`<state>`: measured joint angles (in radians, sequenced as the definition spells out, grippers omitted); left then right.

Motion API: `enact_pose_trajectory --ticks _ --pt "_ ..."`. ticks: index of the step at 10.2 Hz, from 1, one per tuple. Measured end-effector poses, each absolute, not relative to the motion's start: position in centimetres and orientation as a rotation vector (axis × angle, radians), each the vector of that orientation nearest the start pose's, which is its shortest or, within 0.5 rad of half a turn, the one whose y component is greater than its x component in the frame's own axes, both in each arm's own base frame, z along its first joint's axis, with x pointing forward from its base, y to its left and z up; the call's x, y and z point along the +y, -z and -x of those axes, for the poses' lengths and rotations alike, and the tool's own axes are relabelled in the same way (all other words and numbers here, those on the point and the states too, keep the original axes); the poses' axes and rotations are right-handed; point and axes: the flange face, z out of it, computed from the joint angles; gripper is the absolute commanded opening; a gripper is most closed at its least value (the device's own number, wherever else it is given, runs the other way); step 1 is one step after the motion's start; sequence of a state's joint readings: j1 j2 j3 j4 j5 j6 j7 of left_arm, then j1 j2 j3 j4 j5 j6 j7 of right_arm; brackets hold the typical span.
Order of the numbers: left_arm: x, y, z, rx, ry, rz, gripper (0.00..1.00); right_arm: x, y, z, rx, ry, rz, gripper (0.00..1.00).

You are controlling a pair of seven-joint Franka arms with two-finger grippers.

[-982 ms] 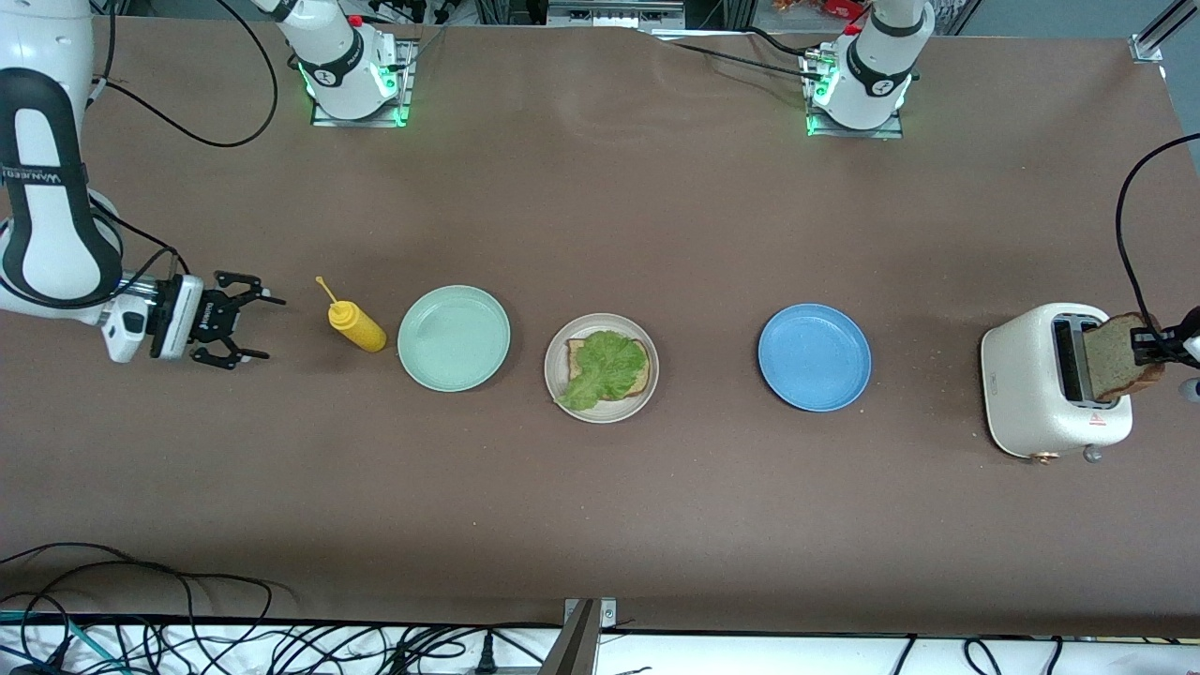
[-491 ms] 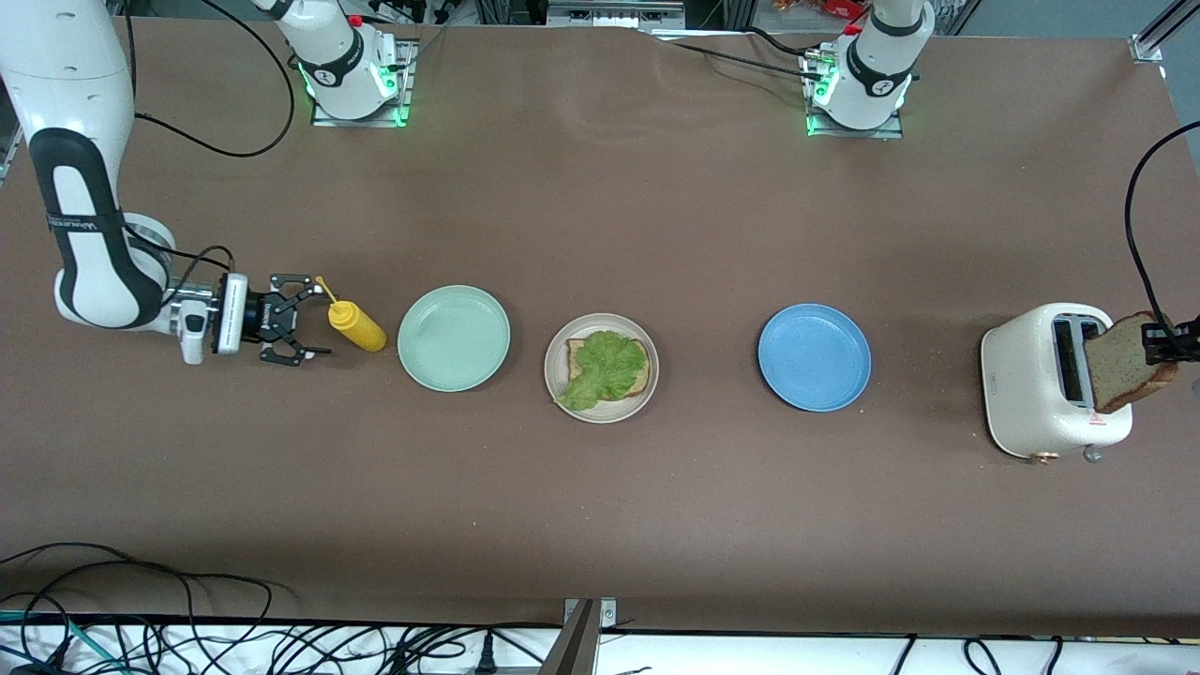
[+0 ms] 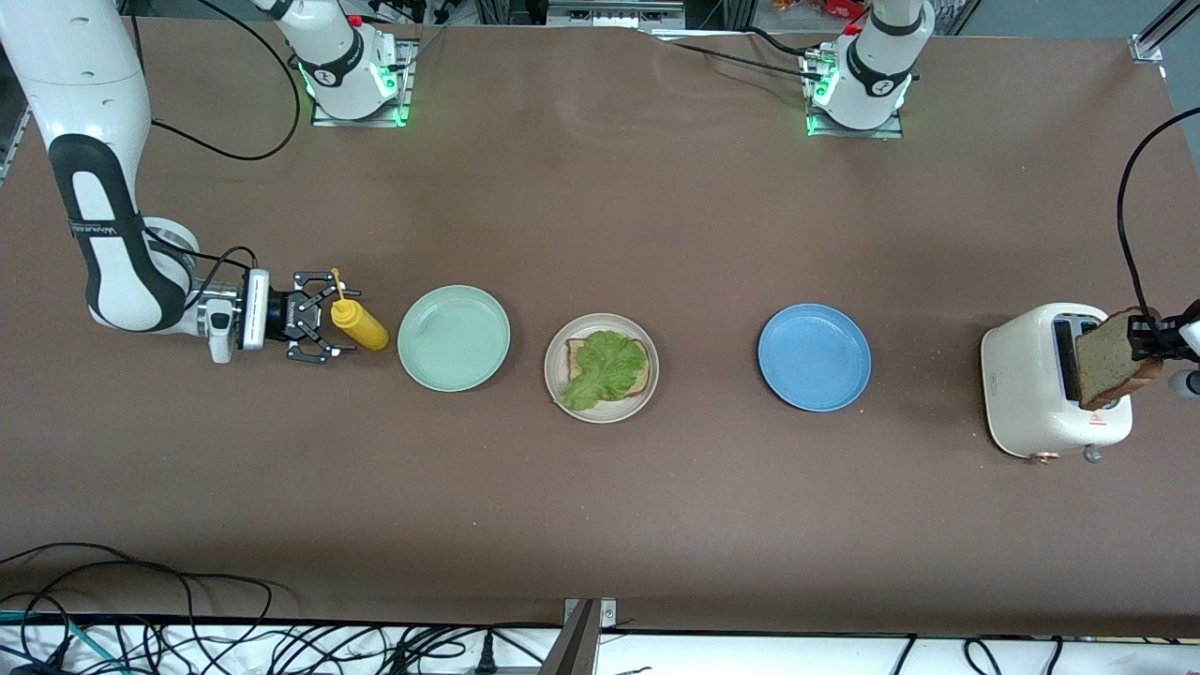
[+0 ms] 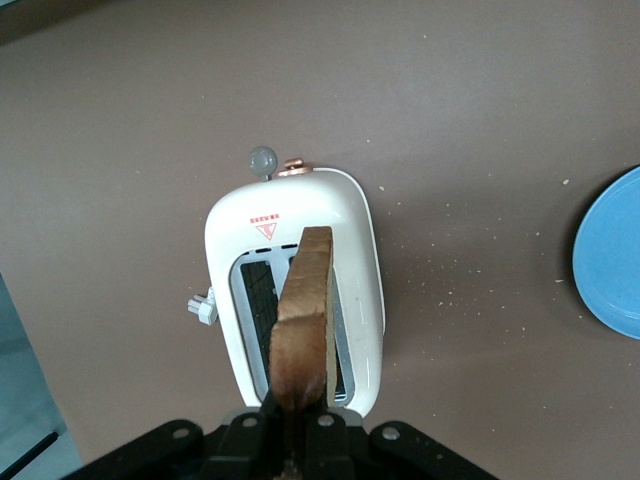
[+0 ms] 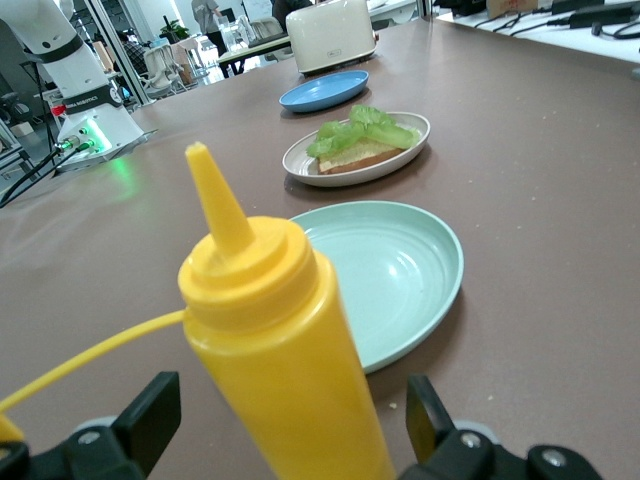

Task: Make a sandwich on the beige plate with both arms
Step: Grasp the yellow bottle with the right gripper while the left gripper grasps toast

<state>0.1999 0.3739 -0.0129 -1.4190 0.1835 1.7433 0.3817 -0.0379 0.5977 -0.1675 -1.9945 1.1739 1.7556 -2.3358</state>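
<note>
Only red triangle label on toaster (image 4: 265, 229), wording unreadable, bread slice (image 4: 303, 320) above.

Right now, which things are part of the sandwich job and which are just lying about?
In the job: beige plate with bread and lettuce; bread slice held by left gripper over toaster; right gripper around mustard bottle.
Lying about: mint green plate; blue plate.

High front camera faces both bases at twelve o'clock; wrist cameras sit close (both show the blue plate (image 4: 610, 255)).
</note>
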Motion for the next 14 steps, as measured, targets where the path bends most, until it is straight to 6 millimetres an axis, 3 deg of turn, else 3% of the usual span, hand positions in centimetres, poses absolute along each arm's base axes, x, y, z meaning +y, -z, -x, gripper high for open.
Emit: enact_pose_trajectory --ticks 2,3,6,9,11,14 --pt "14.0 -48.3 -65.3 0.339 -0.139 2.984 0.00 -2.3 -14.9 -54.7 -1.335 0.747 1.620 0.10" --pt "13.8 -48.2 -65.3 0.335 -0.134 3.005 0.00 -1.7 -14.7 -54.7 -1.326 0.752 1.613 0.00" --pt "12.5 -48.0 -65.3 0.337 -0.136 3.073 0.00 -1.6 -14.8 -55.2 -1.303 0.764 1.628 0.00" --pt "11.0 -47.9 -65.5 0.364 -0.144 3.095 0.00 -0.3 -18.2 -58.7 -1.303 0.685 1.740 0.00" --pt "10.0 -47.8 -65.6 0.383 -0.145 3.101 0.00 2.8 -22.2 -61.1 -1.386 0.563 1.843 0.00" --pt "9.4 -47.6 -65.8 0.398 -0.150 3.101 0.00 9.9 -27.1 -63.1 -1.513 0.385 2.021 0.00"
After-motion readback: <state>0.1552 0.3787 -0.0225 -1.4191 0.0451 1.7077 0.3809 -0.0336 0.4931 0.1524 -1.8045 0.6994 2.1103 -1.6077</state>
